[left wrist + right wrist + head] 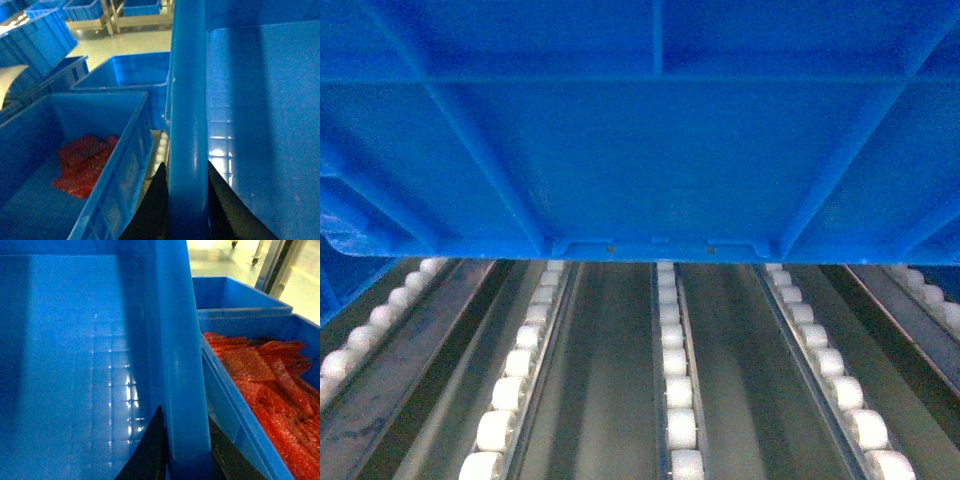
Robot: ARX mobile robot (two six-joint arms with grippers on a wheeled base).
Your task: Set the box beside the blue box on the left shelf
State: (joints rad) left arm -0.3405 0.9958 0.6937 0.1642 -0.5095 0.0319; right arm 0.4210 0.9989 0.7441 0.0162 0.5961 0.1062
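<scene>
The box, a big bright blue ribbed crate, fills the upper half of the head view, its notched base edge above the roller tracks. My left gripper is shut on the box's left rim, one dark finger on each side. My right gripper is shut on its right rim the same way. The box's inside looks empty. A blue box holding red bags sits close on the left, a narrow gap between them.
Shelf roller tracks run toward me under the box. Another blue crate full of red bags stands tight against the right side. More blue crates stand beyond on the left, and a crate corner shows at the left.
</scene>
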